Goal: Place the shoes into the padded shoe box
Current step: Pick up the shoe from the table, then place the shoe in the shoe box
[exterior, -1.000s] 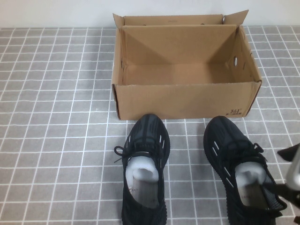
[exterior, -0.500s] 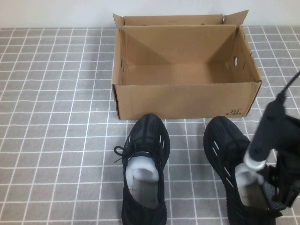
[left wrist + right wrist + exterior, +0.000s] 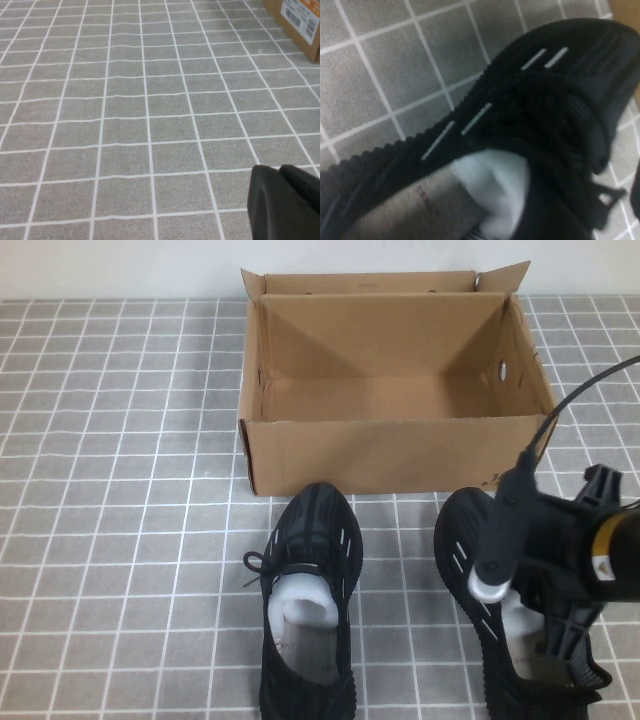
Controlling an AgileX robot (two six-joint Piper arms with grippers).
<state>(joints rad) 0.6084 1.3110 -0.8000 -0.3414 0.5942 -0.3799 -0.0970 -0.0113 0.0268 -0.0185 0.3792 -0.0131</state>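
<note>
1. High view: grey tiled table [image 3: 120, 540]; open box [image 3: 395, 455] at the back. The right gripper [image 3: 560, 640] hangs over the right shoe [image 3: 480, 540]; grip unclear. The left shoe [image 3: 310, 600] lies apart on open tiles.
2. Left wrist: the left gripper [image 3: 285, 202] hovers over bare tiles, box corner [image 3: 300, 22] far ahead; grip unclear.
3. Right wrist: the shoe's laces [image 3: 545, 115] and white stuffing [image 3: 495, 190] lie just beneath.

Two black shoes [image 3: 309, 600] [image 3: 500, 615], one open cardboard box [image 3: 395, 455], and one arm with its end effector [image 3: 556, 632] over the tabletop [image 3: 120, 540].
</note>
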